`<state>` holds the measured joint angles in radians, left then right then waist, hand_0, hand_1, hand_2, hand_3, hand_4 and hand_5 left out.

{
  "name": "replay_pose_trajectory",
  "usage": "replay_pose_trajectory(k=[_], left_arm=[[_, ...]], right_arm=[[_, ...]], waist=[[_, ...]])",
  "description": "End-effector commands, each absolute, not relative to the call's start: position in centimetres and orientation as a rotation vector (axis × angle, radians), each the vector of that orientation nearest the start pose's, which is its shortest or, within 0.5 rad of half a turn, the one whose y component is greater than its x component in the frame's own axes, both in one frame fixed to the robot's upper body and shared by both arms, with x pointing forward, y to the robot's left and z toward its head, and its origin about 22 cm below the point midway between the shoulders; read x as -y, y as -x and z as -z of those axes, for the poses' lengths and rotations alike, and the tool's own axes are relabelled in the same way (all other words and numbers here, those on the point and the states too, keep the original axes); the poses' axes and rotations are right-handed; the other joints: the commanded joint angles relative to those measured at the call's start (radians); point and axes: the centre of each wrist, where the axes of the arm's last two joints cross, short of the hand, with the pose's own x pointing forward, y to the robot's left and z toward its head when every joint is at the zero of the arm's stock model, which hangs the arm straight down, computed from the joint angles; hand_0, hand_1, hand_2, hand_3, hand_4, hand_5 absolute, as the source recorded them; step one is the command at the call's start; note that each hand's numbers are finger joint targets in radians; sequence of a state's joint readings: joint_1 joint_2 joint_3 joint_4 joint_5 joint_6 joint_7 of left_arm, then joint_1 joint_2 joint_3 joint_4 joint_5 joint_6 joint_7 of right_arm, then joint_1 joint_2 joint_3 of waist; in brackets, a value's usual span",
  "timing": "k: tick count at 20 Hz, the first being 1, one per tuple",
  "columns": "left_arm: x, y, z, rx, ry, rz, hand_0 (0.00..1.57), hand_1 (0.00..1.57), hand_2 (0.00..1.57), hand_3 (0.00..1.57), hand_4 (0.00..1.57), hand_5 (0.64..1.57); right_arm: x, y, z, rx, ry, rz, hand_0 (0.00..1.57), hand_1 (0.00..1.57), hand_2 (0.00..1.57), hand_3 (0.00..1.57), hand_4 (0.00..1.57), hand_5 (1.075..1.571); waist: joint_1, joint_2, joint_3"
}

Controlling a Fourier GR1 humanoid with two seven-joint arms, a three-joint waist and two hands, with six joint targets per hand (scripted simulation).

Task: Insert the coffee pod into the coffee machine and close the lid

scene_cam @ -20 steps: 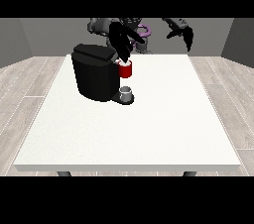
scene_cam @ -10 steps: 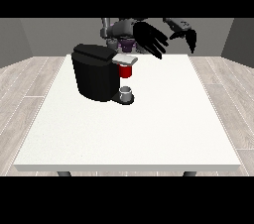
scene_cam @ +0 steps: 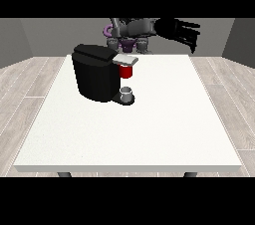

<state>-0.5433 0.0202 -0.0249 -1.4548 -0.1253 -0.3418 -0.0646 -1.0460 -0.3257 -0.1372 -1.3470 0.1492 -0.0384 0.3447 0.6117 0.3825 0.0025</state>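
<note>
Hand at the view's right: raised above the far edge of the table, well apart from every item on it, fingers stretched roughly level toward the view's right with the tips curling down, nothing held. The other hand is mostly hidden behind this one.

Near zone: white table, its front edge closest to the camera, two dark legs showing beneath that edge. The front half of the top carries nothing.

Middle zone: black coffee machine, standing upright on the left-centre of the table. A grey lid lies flat across its top front, projecting toward the view's right. Directly below the lid is a red thing at the machine. Below that, on the machine's base plate, stands a small grey cup, upright; its contents cannot be made out. The coffee pod cannot be identified anywhere in this view.

Far zone: robot torso, grey with purple parts, behind the table's far edge, with one dark arm extending toward the view's right.

Room: pale wood-plank floor on both sides of the table; plain grey walls behind the robot
</note>
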Motion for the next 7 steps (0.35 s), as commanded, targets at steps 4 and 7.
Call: replay_pose_trajectory(k=[4, 7], left_arm=[[-18.9, -33.2, -8.7, 1.889, 0.220, 0.533, 0.00, 0.00, 0.00, 0.00, 0.27, 1.571], [-20.3, -32.0, -6.2, 1.816, 0.197, 0.444, 0.00, 0.00, 0.00, 0.00, 0.27, 1.571]], right_arm=[[15.6, -37.8, -24.9, 2.130, 0.101, -0.409, 0.00, 0.00, 0.00, 0.00, 0.18, 1.571], [14.6, -37.5, -21.2, 2.064, 0.016, -0.430, 0.00, 0.00, 0.00, 0.00, 0.26, 1.571]], waist=[[-0.138, -0.072, -0.0025], [-0.200, -0.159, -0.0024]])
